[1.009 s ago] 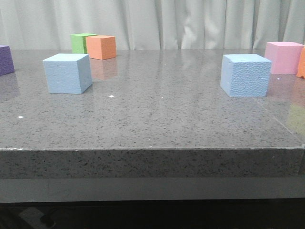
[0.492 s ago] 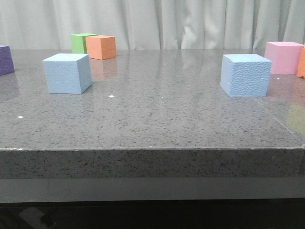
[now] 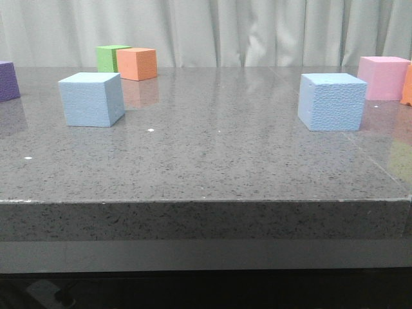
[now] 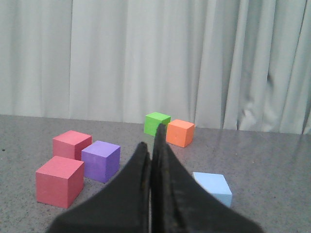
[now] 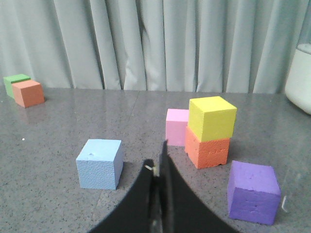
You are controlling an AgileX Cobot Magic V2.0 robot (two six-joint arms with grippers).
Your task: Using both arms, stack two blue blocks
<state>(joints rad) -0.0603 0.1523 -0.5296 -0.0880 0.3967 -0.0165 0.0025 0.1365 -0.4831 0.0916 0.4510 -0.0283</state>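
Two blue blocks to bring together, and both sitting on the bench (image 3: 212, 167) well apart: left blue block (image 3: 91, 98) toward the left edge, right blue block (image 3: 331, 101) toward the right edge, each flat on its base. Nothing gripped yet. Left claw (image 4: 151, 160) pressed narrow, fingers touching, empty; right claw (image 5: 159, 177) likewise closed to a slit and empty. Neither seen from the front, so judged to be hanging back from the bench.

First need, by this reading: spread each claw wide before coming down. Then line up square to the flat faces, not across a corner, since foam likely gives and twists under an uneven squeeze. Best to grip gently and low enough to leave the top face free on the block chosen as base. Worth minding the neighbours too: purple block (image 4: 100, 160) and two red ones (image 4: 59, 180) near the left edge, pink block (image 5: 178, 126) and the yellow-on-orange pair (image 5: 210, 131) near the right.
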